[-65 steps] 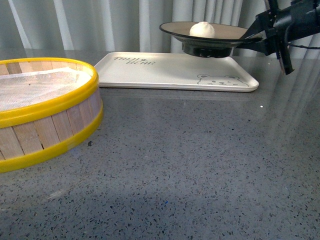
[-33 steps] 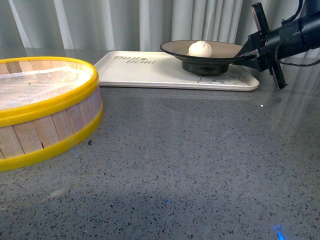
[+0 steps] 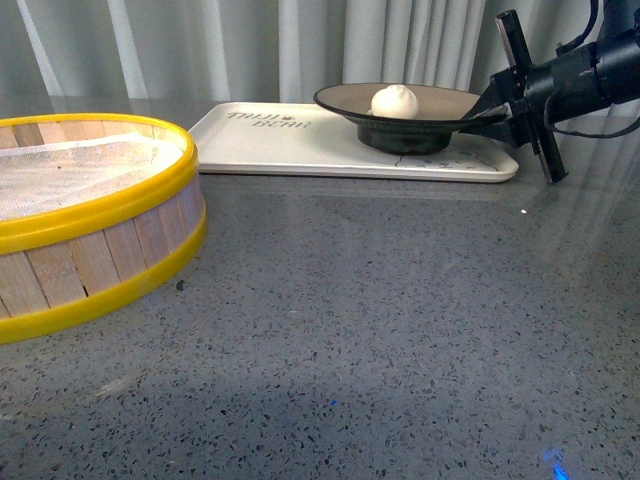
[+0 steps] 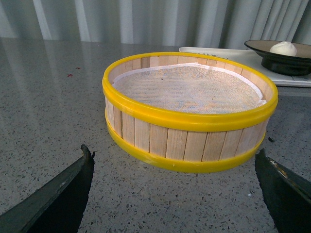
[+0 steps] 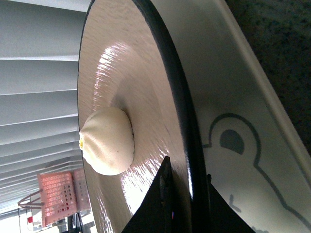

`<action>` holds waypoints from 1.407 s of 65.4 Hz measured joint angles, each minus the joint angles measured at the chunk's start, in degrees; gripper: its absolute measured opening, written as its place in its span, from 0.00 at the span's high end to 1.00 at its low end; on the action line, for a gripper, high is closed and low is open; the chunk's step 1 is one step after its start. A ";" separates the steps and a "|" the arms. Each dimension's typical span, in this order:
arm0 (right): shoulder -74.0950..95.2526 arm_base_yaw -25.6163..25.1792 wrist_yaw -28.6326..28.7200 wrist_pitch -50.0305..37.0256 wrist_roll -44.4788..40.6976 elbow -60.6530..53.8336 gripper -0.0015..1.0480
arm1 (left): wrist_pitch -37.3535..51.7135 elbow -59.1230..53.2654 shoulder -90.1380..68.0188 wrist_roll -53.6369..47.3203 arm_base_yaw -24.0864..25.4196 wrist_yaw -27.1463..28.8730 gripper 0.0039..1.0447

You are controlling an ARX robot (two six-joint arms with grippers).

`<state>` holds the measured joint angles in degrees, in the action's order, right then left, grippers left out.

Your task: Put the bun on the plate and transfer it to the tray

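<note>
Front view shows the right gripper [image 3: 482, 113] pinching the rim of the plate [image 3: 345, 101], whose foot appears to rest on the tray [image 3: 290, 146], the bun [image 3: 394, 101] riding inside. Left wrist view has the left gripper [image 4: 177, 187] spread open before the steamer basket [image 4: 189, 114]. Right wrist view confirms the rim clamp; the plate looks stiff and glossy, likely slippery, the bun soft and free to roll.

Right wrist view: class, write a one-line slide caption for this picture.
Right gripper pinches the black rim of the plate carrying the bun, above the tray with its bear drawing.
</note>
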<state>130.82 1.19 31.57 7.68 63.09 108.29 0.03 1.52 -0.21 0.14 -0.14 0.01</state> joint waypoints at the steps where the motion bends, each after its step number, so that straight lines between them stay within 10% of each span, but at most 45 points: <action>1: 0.00 0.00 -0.09 -0.04 -0.17 -0.13 0.97 | 0.00 0.00 0.00 0.00 0.00 0.00 0.06; 19: -1.01 0.26 -0.72 -1.97 -0.17 -2.56 0.96 | 0.00 0.00 0.00 0.00 0.00 0.00 0.06; 57: -5.46 -0.46 -3.67 -1.01 2.58 -4.02 0.06 | 0.00 0.00 0.00 0.00 0.00 0.00 0.06; 92: -26.93 -12.35 -14.12 -8.02 0.28 -28.15 0.08 | 0.00 0.00 0.00 0.00 0.00 0.00 0.06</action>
<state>103.90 -11.16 17.45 -0.34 63.37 80.14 0.03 1.52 -0.21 0.14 -0.14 0.01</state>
